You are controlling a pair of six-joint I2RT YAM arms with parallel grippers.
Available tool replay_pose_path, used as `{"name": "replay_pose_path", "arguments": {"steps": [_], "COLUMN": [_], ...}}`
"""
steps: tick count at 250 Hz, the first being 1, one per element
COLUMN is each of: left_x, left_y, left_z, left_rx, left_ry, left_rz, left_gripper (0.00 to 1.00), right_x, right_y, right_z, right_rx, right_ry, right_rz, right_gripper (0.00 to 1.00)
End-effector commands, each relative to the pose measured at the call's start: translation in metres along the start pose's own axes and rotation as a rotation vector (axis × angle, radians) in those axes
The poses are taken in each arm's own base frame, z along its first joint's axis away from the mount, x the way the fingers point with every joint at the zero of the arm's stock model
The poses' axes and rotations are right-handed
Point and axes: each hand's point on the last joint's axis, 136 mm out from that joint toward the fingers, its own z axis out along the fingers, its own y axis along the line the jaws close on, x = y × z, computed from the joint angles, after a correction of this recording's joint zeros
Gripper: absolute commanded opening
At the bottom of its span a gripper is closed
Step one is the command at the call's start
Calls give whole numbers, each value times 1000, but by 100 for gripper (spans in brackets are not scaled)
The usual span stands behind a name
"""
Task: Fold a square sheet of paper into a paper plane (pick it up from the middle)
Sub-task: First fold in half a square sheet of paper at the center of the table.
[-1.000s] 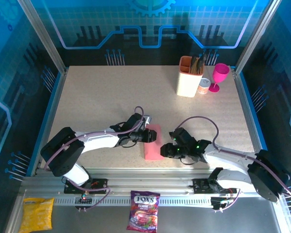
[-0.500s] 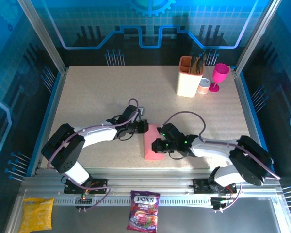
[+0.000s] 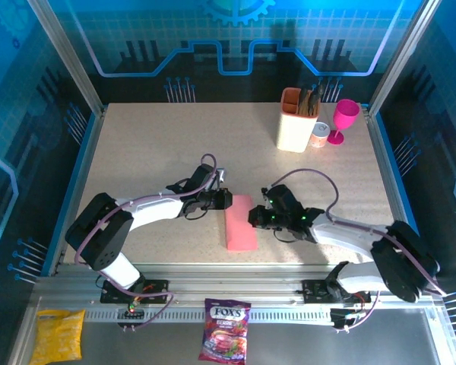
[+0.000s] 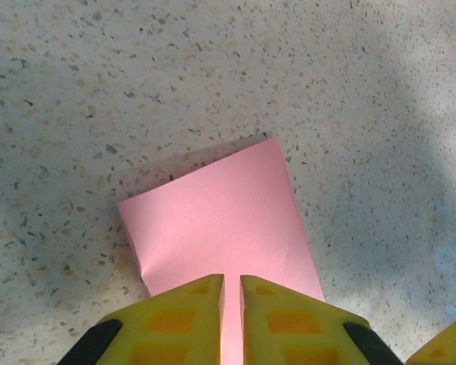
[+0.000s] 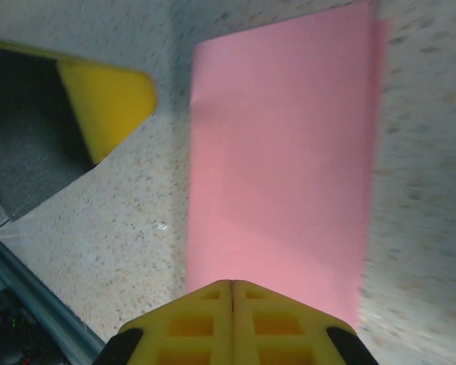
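Far left, off the table on the front ledge: yellow packet [image 3: 58,334]. Left arm reaches in low across the speckled table [image 3: 152,152]. Left gripper [image 3: 224,199] sits at the far left corner of the pink paper [image 3: 240,224]. In left wrist view its yellow fingers are all but together w/ a thin slit betw. them, tips over the paper's near edge. Can't tell if they pinch it or just sit on top.

Front ledge, centre: FOX'S candy bag [image 3: 225,340].

Paper is at table centre, towards the near edge, betw. the two grippers. It lies flat as a folded rectangle, long side running near to far, no point or wings visible.

Right gripper [image 3: 253,217] is at the paper's right long edge. Right wrist view has its fingers nearly together, tips over the sheet.

Back right, well apart from the paper: cream holder [image 3: 295,129] w/ dark handles, small can [image 3: 319,135] just beside it, then magenta goblet [image 3: 343,120], upright.
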Motion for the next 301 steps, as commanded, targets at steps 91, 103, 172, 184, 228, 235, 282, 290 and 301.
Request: {"name": "replay_pose_path", "arguments": {"steps": [91,103,172,184,228,235,282,290,301], "left_x": [-12,-14,-18,-18,-9,-8,-1,0,2], "left_y": [-10,-11,3,7,18,19,28,29,30], "left_z": [8,10,25,29,41,43,50,51,52], "left_rx": [24,21,-6,-11,-20,-21,-36,-39,-42], "left_ry": [20,21,26,31,62,65,84,86,90], "left_rz": [43,45,33,27,18,19,16,16,17], "left_gripper": [6,6,1,0,0,0,0,0,0], "right_x": [13,17,23,19,15,14,8,8,9], "right_y": [36,46,74,79,80,80,69,66,60], "right_z": [0,8,51,56,73,76,90,93,96], "right_rx": [-97,-115,-165,-181,-180,-179,-147,-138,-120], "right_ry": [42,53,92,80,75,71,64,62,69], "right_rz": [-118,-135,-152,-158,-167,-169,-166,-165,-162], "right_gripper": [0,0,0,0,0,0,0,0,0]}}
